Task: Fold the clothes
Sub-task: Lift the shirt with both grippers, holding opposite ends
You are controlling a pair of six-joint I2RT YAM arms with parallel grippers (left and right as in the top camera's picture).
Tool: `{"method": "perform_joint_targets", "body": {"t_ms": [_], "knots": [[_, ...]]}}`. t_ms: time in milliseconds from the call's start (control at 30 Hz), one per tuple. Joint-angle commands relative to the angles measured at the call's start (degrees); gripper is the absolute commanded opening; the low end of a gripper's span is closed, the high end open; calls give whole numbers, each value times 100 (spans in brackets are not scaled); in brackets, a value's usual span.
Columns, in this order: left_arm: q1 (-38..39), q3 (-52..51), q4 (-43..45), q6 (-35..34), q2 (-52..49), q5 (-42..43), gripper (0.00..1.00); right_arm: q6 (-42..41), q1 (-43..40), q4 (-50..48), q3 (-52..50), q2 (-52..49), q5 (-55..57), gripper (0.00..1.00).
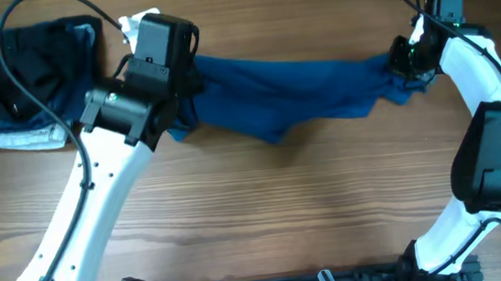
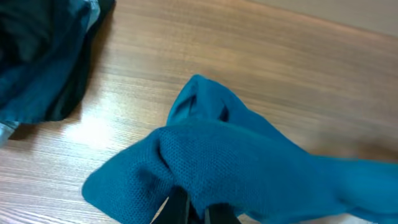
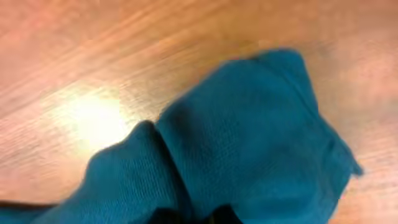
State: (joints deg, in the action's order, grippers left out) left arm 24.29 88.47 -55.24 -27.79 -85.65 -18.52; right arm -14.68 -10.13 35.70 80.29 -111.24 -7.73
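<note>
The clothes, one wrinkled medium-blue shirt (image 1: 292,95), hang stretched in a sagging band between my two grippers across the far half of the table. My left gripper (image 1: 182,84) holds the shirt's left end. In the left wrist view its dark fingers (image 2: 180,208) are pinched together on a bunched fold of the blue fabric (image 2: 249,162). My right gripper (image 1: 401,58) holds the right end. In the right wrist view the blue cloth (image 3: 249,143) drapes over and between the dark fingertips (image 3: 168,218), which are mostly hidden and blurred.
A stack of folded black, navy and white garments (image 1: 28,83) sits at the far left corner, just left of my left arm; its dark edge (image 2: 37,56) shows in the left wrist view. Bare wooden tabletop (image 1: 285,211) lies in front of the shirt.
</note>
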Motion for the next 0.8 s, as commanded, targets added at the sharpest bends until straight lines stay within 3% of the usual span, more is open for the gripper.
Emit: {"method": "perform_joint_targets", "body": {"t_ms": [0, 33, 100, 200, 300, 400, 467, 600, 700, 767], "knots": [[-28, 42, 31, -127, -197, 114, 4, 496, -79, -898, 42, -39, -94, 34], [-24, 42, 31, -129, -225, 114, 4, 509, -79, -942, 136, -39, -94, 62], [-24, 42, 31, -125, -234, 114, 4, 509, -83, -708, 391, -28, -94, 97], [-24, 42, 31, -125, -234, 111, 4, 372, -83, 662, 992, -28, -98, 99], [-26, 42, 31, -125, -234, 111, 4, 138, -83, 1414, 706, -31, 286, 99], [-26, 42, 31, -122, -234, 111, 4, 116, -83, 1237, 66, -31, 664, 86], [-24, 42, 33, -122, -234, 111, 4, 299, -87, 636, -273, -31, 669, 81], [-24, 42, 24, -122, -256, 114, 4, 417, -87, -516, -876, -42, 730, 60], [-24, 42, 28, -122, -256, 114, 4, 417, -87, -531, -881, -42, 732, 36], [-26, 42, 31, -122, -256, 111, 4, 295, -90, -374, -866, -11, 730, 4]]}}
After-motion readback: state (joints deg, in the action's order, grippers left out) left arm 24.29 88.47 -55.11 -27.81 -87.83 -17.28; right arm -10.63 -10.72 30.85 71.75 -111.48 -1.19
